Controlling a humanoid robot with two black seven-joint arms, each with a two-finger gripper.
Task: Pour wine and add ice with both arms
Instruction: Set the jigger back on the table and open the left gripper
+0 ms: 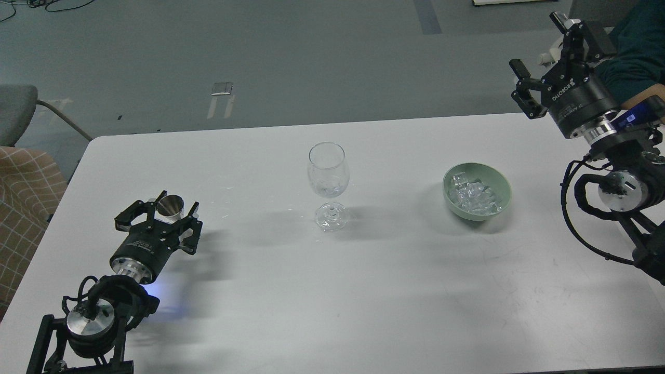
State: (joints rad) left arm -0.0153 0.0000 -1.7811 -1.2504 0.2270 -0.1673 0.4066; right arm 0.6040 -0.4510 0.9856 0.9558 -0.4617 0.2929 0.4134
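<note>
A clear wine glass [326, 176] stands upright at the table's middle. A green bowl [499, 179] to its right holds several clear ice cubes [471, 197]. A small steel cup [170, 205] stands on the table at the left. My left gripper [162, 212] is open, with its fingers spread on either side of the cup. My right gripper [540, 49] is open and empty, raised above the table's far right corner, well away from the bowl. No stream of wine shows.
The white table [332, 291] ends at its far edge just behind the glass. A grey chair [15, 111] and a checked cloth [23, 208] are beyond the left edge. A person in dark green [636, 47] is behind my right gripper.
</note>
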